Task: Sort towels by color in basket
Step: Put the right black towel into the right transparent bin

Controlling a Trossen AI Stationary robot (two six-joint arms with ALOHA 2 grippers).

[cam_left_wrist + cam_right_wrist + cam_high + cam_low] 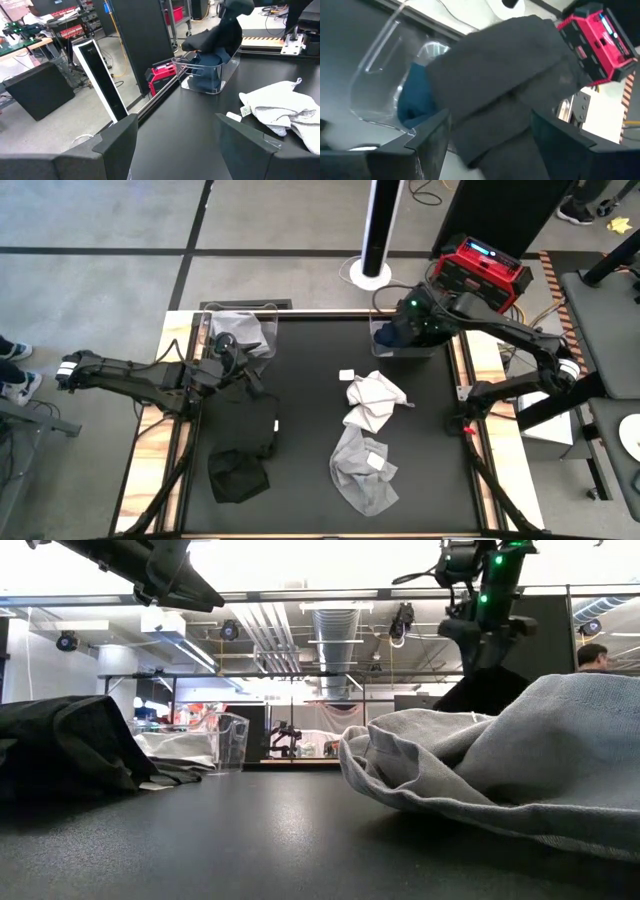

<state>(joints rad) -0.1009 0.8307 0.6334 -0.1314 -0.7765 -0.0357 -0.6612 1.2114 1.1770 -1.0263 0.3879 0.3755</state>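
Right gripper [485,135]: fingers apart over the clear basket [405,345], black towel [505,75] draped between them. I judge it may snag and lift out. Left gripper [187,145]: open, idle beside the far bin.

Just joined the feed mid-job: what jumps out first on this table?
The right gripper hangs over the clear basket at the table's far right, a black towel draped at its open fingers above a blue one. White and grey towels trail down the table's middle. More black towels lie at the left, near the left gripper.
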